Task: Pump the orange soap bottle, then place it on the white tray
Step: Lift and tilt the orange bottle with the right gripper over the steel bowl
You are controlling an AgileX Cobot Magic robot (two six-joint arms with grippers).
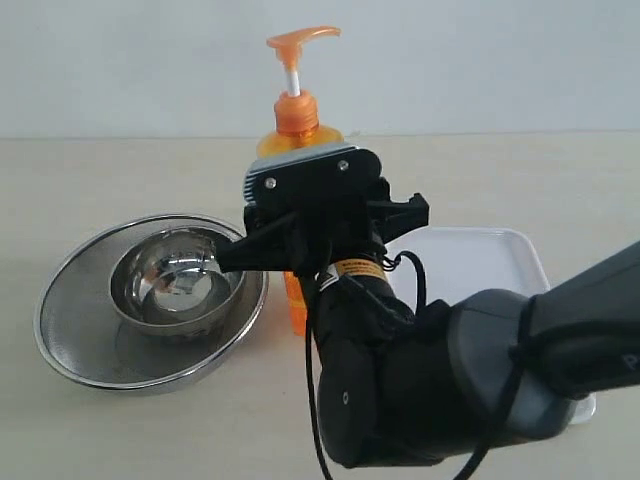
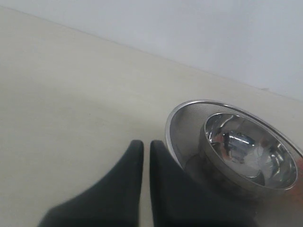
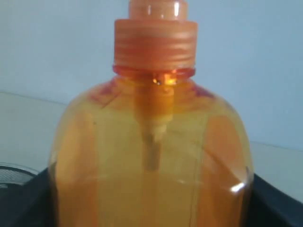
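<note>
Right end effector [image 1: 315, 240] clamps the bottle [image 1: 297, 118] near the counter's middle; next, probably, moving it left, away from the tray [image 1: 480, 262].

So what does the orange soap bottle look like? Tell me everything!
The orange soap bottle is see-through orange plastic, with soap part way up inside. On top sit a ribbed orange cap, a white stem and an orange pump head. It stands upright beside the steel bowls, not on the white tray. The right gripper's fingers hug both its sides.
</note>
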